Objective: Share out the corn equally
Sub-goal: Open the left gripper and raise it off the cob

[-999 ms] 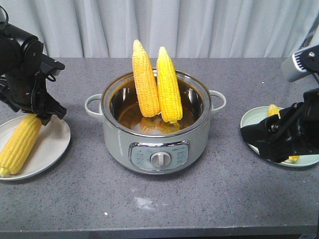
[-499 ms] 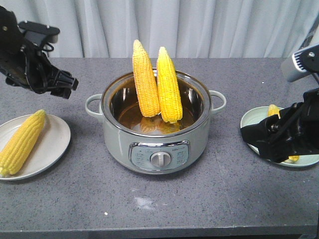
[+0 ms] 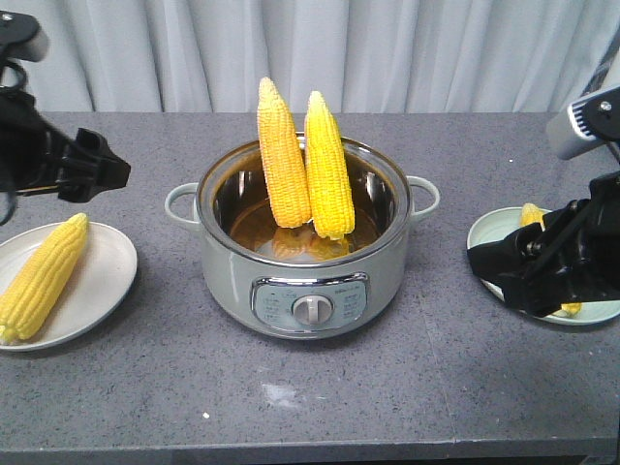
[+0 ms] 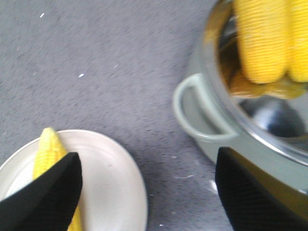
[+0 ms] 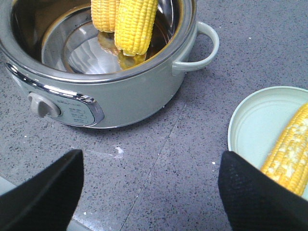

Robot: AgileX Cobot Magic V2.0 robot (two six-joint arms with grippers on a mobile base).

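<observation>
While left gripper [image 4: 149, 192] gapes empty: left cob [image 4: 48, 147] lower left, behind one finger.
right gripper [image 5: 151, 195]: wide, empty; right cob [image 5: 288, 154] beside finger.

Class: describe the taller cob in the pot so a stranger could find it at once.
Find the pale green pot at the centre. Two corn cobs stand leaning inside it, side by side. The taller cob is the one nearer the white plate, its tip higher than its neighbour.
</observation>
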